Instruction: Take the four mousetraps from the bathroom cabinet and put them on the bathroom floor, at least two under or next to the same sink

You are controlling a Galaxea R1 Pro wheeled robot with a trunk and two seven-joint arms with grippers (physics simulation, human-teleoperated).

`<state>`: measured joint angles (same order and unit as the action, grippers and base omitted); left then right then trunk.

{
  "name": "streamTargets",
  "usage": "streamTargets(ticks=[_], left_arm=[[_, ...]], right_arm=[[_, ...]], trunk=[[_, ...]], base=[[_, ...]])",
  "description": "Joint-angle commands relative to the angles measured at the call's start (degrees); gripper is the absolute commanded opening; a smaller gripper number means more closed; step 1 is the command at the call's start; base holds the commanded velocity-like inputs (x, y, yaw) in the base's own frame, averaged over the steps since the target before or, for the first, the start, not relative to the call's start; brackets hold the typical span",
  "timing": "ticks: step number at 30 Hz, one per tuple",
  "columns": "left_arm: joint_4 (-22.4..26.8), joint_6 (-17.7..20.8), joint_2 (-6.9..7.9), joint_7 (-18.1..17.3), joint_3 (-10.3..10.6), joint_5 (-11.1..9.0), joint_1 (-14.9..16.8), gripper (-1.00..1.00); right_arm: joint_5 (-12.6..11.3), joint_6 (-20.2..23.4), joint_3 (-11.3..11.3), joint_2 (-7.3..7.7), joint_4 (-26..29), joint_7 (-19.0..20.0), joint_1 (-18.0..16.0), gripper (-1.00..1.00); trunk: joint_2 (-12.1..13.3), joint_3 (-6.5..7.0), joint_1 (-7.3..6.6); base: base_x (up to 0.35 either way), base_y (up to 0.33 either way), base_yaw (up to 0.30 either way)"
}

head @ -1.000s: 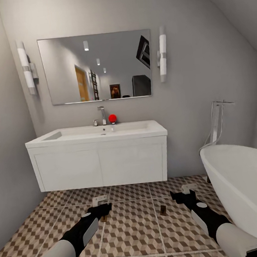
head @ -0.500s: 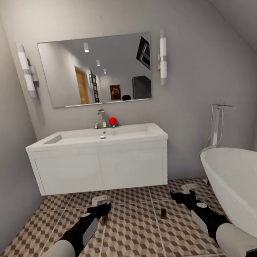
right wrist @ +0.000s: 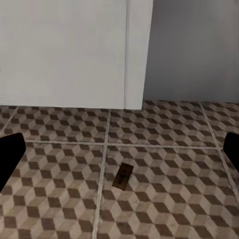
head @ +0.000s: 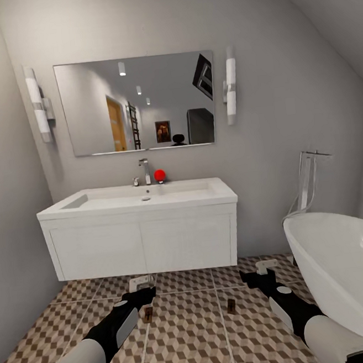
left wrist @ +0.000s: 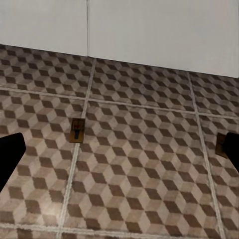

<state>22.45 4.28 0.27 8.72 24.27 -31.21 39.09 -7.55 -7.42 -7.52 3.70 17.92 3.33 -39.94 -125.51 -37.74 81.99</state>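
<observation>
1. The head camera rose a little since a second earlier; the wide white sink [head: 141, 195] sat lower in view.
2. Two small brown wooden mousetraps [head: 148, 314] [head: 231, 307] lay unmoved on the cube-patterned floor tiles [head: 188, 336], near the sink.
3. Left claw [head: 149, 293] and right claw [head: 252, 278] hovered empty, spread wide; two traps apparently remained.

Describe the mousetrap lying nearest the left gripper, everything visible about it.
The mousetrap is a small flat brown rectangular board, wood by its look, with a dark wire part and a tiny red mark on top. It lies flat on the bathroom floor, right beside a pale grout line, its long side running along that line. In the head view it sits just off the left gripper, in front of the sink. Nothing grips it.
</observation>
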Motion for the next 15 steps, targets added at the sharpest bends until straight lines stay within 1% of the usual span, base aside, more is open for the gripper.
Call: streamTargets(ticks=[1,15], left_arm=[[0.11,0.26,0.01,0.47,0.31,-0.26,0.02,1.00],[0.05,0.26,-0.02,0.68,0.34,-0.26,0.02,1.00]], right_arm=[[-0.61,-0.23,-0.39,0.04,-0.07,0.12,-0.05,1.00],[-0.73,-0.29,-0.34,-0.01,-0.07,0.23,-0.05,1.00]], trunk=[[0.38,0.12,-0.24],[6.00,2.63,-3.31]], base=[[0.000,0.000,0.000],[0.000,0.000,0.000]])
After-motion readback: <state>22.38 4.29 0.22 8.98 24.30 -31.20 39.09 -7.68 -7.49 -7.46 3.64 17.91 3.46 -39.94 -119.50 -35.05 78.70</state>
